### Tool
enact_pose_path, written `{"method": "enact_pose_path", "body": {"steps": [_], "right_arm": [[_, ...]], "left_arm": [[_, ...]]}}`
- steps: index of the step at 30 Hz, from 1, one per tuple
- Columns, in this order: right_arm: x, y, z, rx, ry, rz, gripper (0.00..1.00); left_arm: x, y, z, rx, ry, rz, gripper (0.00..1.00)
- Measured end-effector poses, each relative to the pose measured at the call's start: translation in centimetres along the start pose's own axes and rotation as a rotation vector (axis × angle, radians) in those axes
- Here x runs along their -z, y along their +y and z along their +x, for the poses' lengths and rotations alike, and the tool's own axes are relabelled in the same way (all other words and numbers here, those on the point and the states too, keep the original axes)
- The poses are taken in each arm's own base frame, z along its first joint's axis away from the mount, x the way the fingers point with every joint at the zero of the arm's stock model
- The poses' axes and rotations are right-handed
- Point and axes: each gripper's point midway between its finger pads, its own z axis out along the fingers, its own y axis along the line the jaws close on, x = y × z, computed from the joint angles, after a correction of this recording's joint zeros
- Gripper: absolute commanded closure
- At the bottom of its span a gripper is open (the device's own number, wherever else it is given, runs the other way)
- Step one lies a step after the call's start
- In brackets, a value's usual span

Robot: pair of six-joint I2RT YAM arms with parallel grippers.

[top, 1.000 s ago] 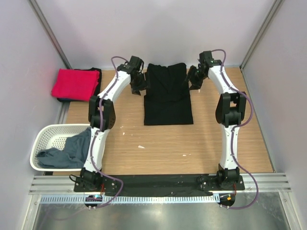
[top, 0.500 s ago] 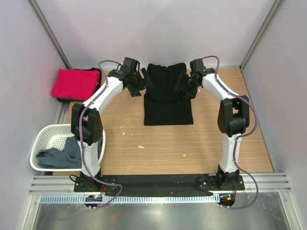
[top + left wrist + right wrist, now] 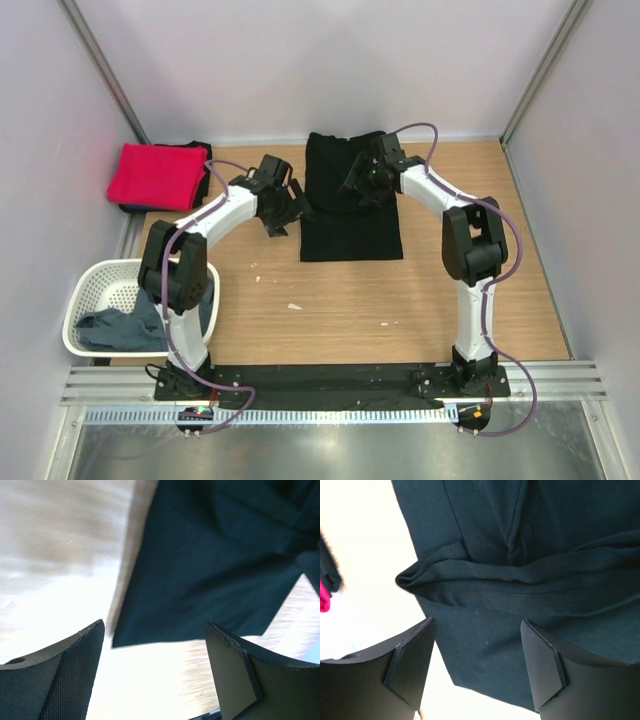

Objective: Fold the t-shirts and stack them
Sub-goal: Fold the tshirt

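Hovering open and empty, with left tool [image 3: 155,625] just beside and right tool [image 3: 476,621] over the black t-shirt [image 3: 350,205] lying folded by the middle of the tabletop's [image 3: 330,320] far edge. Probably calling for pinching all layers at matching corners, lifting evenly.

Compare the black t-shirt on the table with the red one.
The black t-shirt lies as a long, partly folded rectangle; the red t-shirt is a smaller, compact fold. The black lies on the wooden table; the red rests on dark cloth. Both lie flat, ungripped.
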Motion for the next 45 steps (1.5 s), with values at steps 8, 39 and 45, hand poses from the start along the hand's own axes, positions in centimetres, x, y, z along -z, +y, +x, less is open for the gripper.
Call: {"method": "enact_pose_path", "body": {"steps": [8,39,45], "right_arm": [[-2.3,-1.4,1.7,-0.057,0.000,0.087,0.25],[-6.3,3.6,-8.2,0.012,-0.236,0.005,0.23],[-0.4,4.5,-9.5,0.128,-0.276,0.015,0.20]], "left_arm": [[3.2,0.5,-0.5,-0.012,-0.068,0.007,0.17],[3.9,2.8,-1.8,-0.036,-0.070,-0.024,0.18],[3.3,-0.9,-3.5,-0.070,-0.094,0.089,0.25]]}}
